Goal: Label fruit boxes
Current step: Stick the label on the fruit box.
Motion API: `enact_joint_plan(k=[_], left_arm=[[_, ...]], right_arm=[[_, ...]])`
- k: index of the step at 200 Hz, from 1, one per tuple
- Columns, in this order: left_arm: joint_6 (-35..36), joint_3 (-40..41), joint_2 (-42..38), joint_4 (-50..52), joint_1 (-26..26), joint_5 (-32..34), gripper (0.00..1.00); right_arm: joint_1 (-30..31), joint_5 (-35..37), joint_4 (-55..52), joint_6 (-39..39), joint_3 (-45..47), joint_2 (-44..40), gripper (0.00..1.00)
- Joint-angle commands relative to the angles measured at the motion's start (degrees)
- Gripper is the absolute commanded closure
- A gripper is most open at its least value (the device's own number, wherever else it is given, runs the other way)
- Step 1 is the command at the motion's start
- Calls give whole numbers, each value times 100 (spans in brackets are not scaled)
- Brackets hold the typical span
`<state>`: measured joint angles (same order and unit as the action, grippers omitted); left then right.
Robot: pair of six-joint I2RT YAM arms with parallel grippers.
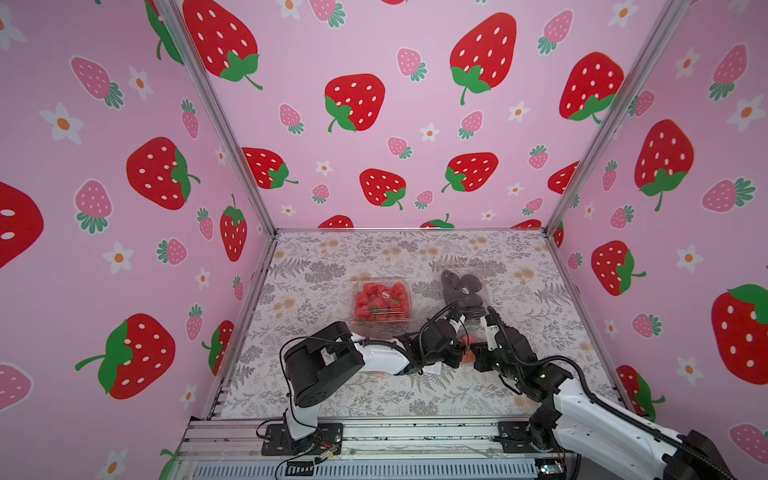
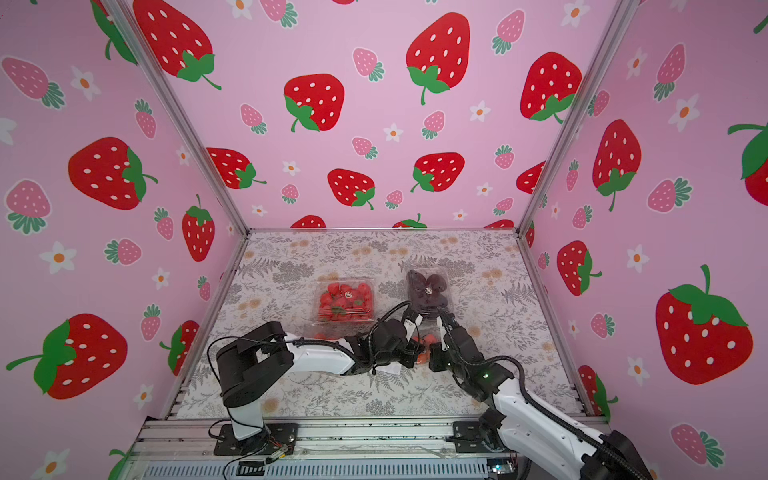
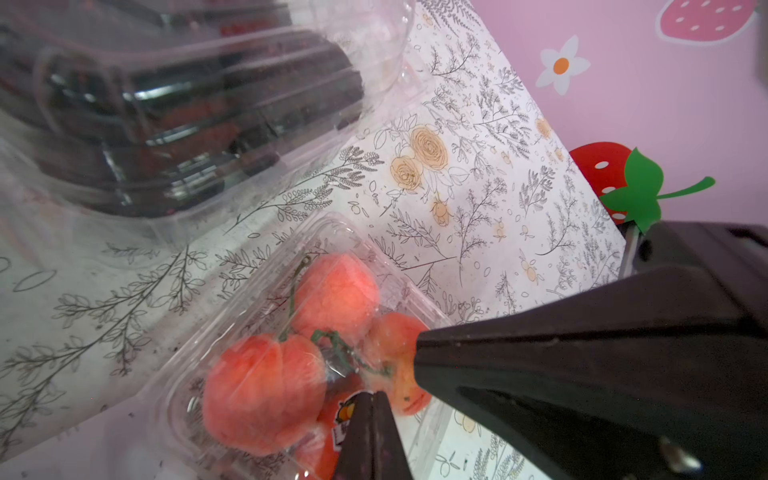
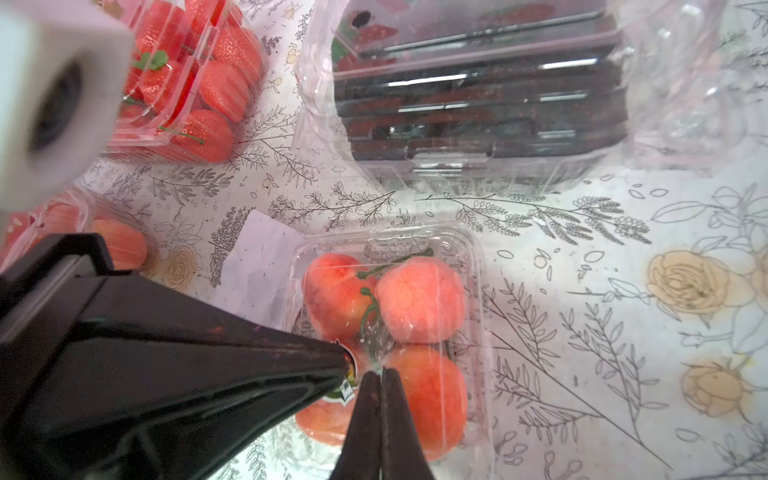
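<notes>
Right gripper and left gripper meet tip to tip on the small orange-pink fruit box. Both have their fingers pressed together (nothing visibly pinched), probably smoothing its sticker flat. It sits near the dark fruit box.

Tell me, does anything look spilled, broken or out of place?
Nothing spilled or broken. Only the dark-fruit box sits at an angle to the strawberry box, and the white sheet by the small box looks slightly creased.

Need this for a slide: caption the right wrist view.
Both shut, the left gripper and right gripper meet at a sticker over the small box of orange-pink fruit.
</notes>
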<state>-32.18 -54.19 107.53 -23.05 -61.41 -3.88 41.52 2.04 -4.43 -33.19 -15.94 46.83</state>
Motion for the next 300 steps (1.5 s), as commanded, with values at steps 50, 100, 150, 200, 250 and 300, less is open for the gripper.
enact_joint_plan(k=[50,100,150,200,250,300], left_arm=[[-56,727,-89,-576,-125,48,100],[89,601,-153,-626,-44,-229,100],[182,743,-362,-667,-62,-212,95],[186,902,-513,-709,-99,-307,90],[96,728,-319,-374,-117,-262,92],[308,694,-793,-78,-118,-57,92]], right_arm=[[21,313,-125,-69,-13,-253,90],[15,-458,503,20,109,-37,91],[15,-3,566,-90,127,502,94],[22,59,647,-115,162,884,95],[22,20,592,-111,195,731,95],[21,91,557,203,-90,286,69]])
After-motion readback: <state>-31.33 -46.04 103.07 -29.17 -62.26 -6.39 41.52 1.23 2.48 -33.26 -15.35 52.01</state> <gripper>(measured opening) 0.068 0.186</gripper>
